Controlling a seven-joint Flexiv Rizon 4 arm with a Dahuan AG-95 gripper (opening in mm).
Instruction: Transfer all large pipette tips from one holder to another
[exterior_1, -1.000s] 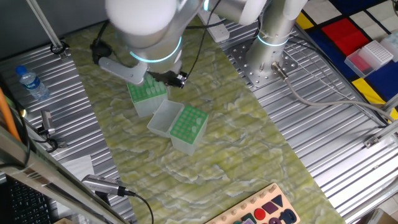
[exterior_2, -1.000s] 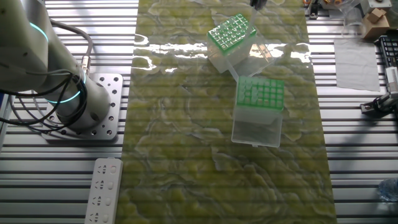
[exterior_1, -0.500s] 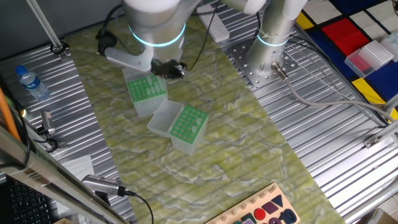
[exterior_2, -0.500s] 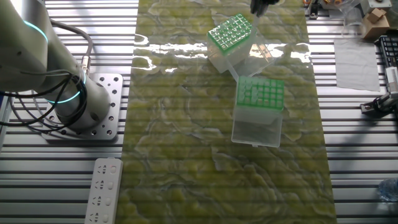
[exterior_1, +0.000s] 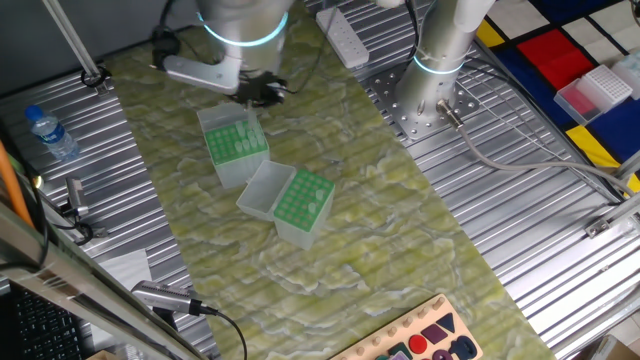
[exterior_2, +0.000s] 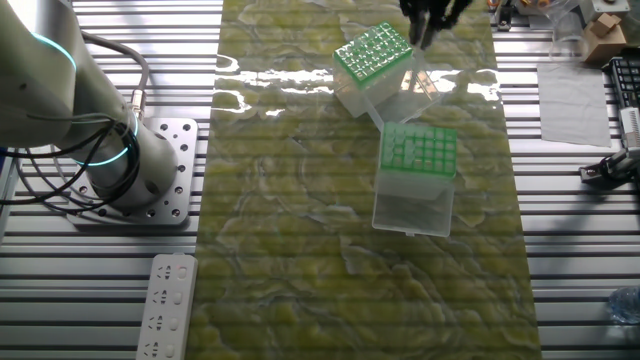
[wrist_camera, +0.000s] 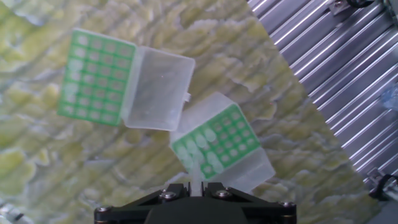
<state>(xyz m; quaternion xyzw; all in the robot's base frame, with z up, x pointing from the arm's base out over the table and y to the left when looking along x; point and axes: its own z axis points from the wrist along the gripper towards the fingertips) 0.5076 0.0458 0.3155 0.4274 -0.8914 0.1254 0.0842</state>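
While the gripper (wrist_camera: 196, 186) hangs above the near holder (wrist_camera: 222, 149), it looks clamped on one pale tip (wrist_camera: 194, 176); the jaws meet at the frame's lower edge, so confirm that. The large pipette tips (wrist_camera: 206, 152) cluster in that holder's rows closest to the gripper. The far holder (wrist_camera: 97, 76), beyond the near holder's neighbouring open lid (wrist_camera: 160, 88), shows a few tips along its outer edge. Carry yours upright, centre it over an empty hole in the near holder, then lower straight.
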